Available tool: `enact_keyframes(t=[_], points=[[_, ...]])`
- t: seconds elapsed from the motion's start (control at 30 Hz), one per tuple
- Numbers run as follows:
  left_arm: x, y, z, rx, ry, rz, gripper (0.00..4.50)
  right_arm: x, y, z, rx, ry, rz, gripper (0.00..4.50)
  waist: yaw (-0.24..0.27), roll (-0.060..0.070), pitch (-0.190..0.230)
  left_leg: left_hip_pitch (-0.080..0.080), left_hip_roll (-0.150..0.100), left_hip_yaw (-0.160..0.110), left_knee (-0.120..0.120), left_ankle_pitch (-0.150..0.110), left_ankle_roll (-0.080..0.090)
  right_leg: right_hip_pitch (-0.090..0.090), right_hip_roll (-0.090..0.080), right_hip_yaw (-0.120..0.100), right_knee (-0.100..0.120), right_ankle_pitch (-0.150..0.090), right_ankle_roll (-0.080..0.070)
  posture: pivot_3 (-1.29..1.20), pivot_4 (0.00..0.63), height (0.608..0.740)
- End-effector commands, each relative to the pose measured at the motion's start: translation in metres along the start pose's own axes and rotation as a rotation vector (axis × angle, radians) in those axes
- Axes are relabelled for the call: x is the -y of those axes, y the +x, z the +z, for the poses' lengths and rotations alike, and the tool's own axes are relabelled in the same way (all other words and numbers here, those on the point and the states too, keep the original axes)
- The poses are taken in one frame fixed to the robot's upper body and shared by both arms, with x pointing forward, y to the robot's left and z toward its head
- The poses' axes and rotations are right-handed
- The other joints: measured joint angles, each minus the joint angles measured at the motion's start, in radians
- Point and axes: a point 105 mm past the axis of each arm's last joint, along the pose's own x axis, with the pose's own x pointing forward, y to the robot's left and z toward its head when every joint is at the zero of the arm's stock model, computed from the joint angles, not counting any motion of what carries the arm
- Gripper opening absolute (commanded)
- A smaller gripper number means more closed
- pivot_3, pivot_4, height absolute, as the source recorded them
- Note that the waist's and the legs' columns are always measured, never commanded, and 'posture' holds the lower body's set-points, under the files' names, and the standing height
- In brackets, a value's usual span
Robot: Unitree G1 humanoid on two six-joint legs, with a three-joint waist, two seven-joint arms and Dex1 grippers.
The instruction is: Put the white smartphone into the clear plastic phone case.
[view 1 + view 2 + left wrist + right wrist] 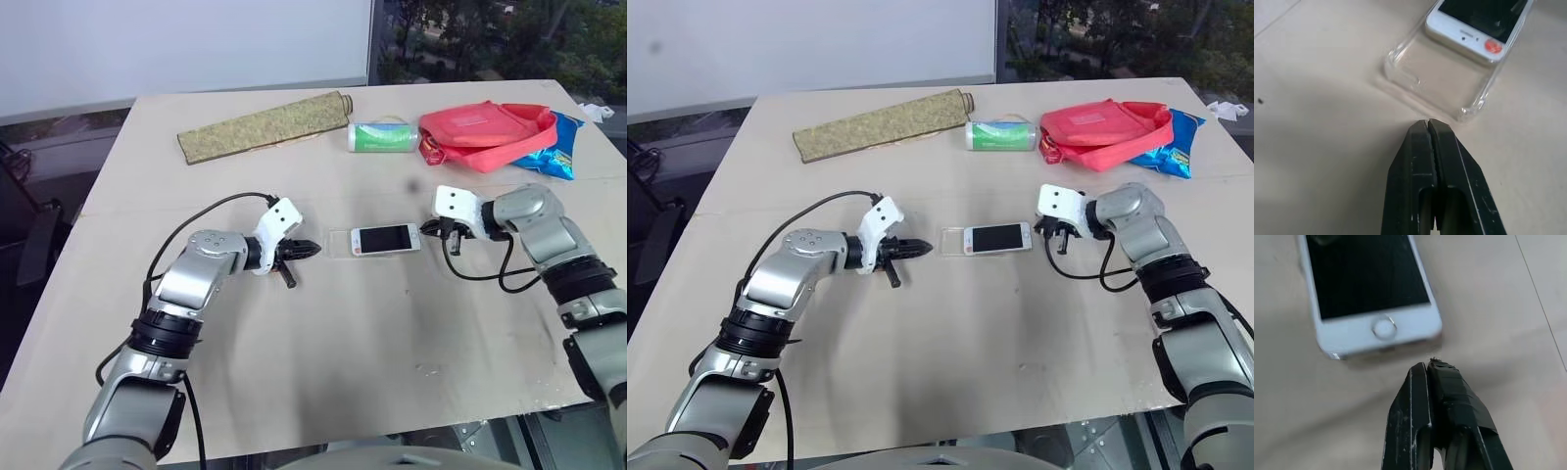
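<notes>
Fingers of both your grippers are pressed together, holding nothing. Your left gripper [312, 249] points at the clear plastic phone case [1437, 81]; your right gripper [427, 231] is near the white smartphone [386, 239], which lies partly in the case.

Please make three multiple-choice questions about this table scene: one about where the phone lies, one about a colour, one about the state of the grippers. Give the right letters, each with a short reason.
1. Where does the white smartphone lie?
A. partly in the clear plastic phone case, on the table
B. on the red bag
C. in the left gripper

2. What colour is the bag at the far side of the table?
A. black
B. red
C. white

3. How do the left gripper and the right gripper stand?
A. both wide open
B. one open, one shut
C. both shut, holding nothing

Answers:
1. A: one end of the phone rests in the case, whose other end lies bare.
2. B: it is plainly red.
3. C: each wrist view shows the fingers pressed together, holding nothing.
</notes>
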Motion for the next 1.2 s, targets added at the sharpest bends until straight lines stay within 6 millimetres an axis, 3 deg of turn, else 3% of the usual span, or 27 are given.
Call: enact_keyframes(t=[0.03,0.33,0.7,0.8,0.93,1.2], points=[[0.000,-0.001,0.008,0.003,0.046,0.003,0.00,-0.001,0.000,0.012,0.017,-0.032,-0.014,0.07,-0.001,0.000,0.000,0.000,0.000,0.000,0.000,0.000,0.000,0.000,0.000,0.000,0.000,0.000,0.000,0.00,0.150,0.740],[0.022,0.022,0.016,0.046,0.040,-0.087,0.00,-0.016,0.019,0.032,0.026,-0.062,-0.002,0.07,0.002,0.000,0.000,0.001,0.000,0.000,0.001,0.000,0.000,0.001,0.000,0.000,0.001,0.000,0.000,0.00,0.150,0.740],[0.027,0.029,0.019,0.055,0.051,-0.123,0.00,-0.037,0.043,0.059,0.050,-0.112,0.042,0.07,-0.004,0.000,-0.001,0.005,0.000,0.001,0.001,0.001,-0.002,0.003,0.001,0.001,0.003,0.000,0.000,0.00,0.150,0.740],[0.025,0.027,0.019,0.059,0.049,-0.118,0.00,-0.031,0.040,0.051,0.029,-0.111,0.013,0.07,-0.005,0.000,-0.001,0.006,0.000,0.001,0.001,0.002,-0.002,0.003,0.001,0.001,0.004,0.000,0.000,0.00,0.150,0.740],[0.006,0.007,0.016,0.048,0.050,-0.047,0.00,-0.004,0.017,0.032,-0.006,-0.068,-0.112,0.07,-0.005,0.000,-0.001,0.006,0.000,0.001,0.001,0.002,-0.002,0.003,0.001,0.001,0.005,0.000,0.000,0.00,0.150,0.740],[-0.018,-0.021,0.020,0.038,0.079,0.052,0.00,0.029,-0.023,0.010,-0.002,0.036,-0.316,0.07,-0.003,0.000,-0.001,0.002,0.000,0.000,0.000,0.001,-0.002,0.001,0.001,0.000,0.001,0.000,-0.001,0.00,0.150,0.740]])
